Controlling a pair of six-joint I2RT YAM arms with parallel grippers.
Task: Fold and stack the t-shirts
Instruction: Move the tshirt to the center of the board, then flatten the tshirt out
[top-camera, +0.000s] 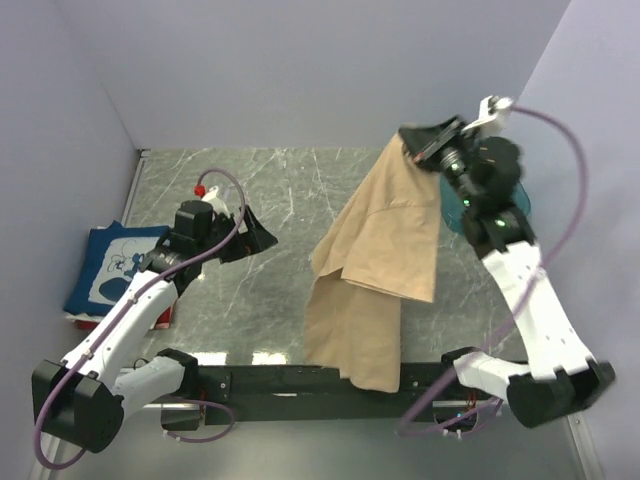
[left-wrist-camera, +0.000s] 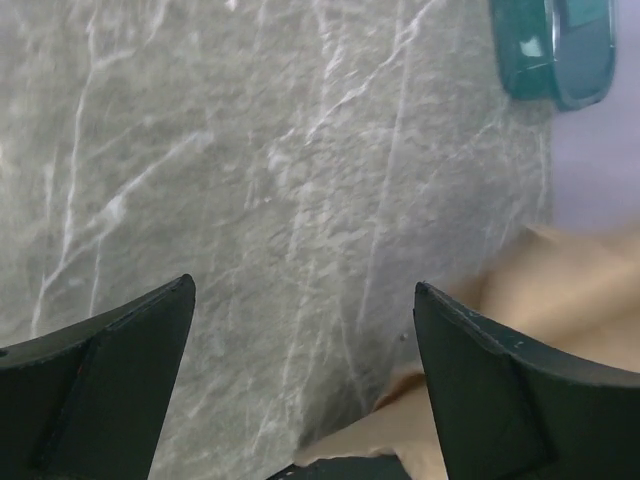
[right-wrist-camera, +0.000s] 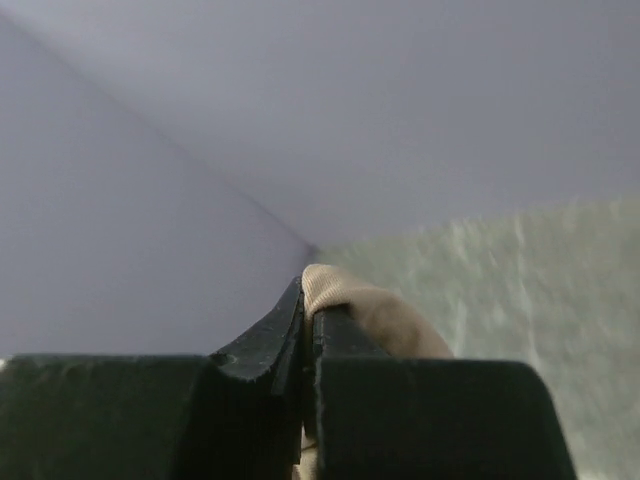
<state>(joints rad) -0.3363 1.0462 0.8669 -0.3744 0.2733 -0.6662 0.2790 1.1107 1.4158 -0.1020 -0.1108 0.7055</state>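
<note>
The navy shirt (top-camera: 110, 262) lies folded at the left of the surface (top-camera: 285, 180), while the tan shirt (top-camera: 385, 230) hangs unfolded from the clenched right hand (top-camera: 425, 148), with the left hand (top-camera: 258, 232) spread empty.

Left hand (left-wrist-camera: 304, 286) wide, right hand (right-wrist-camera: 308, 300) tight.

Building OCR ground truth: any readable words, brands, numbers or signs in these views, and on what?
No readable text in any view.
On the navy t-shirt: a white cartoon print only, no lettering legible at this size.
On the tan t-shirt: plain cloth, no text showing.
On the teal tub: no label visible.
</note>
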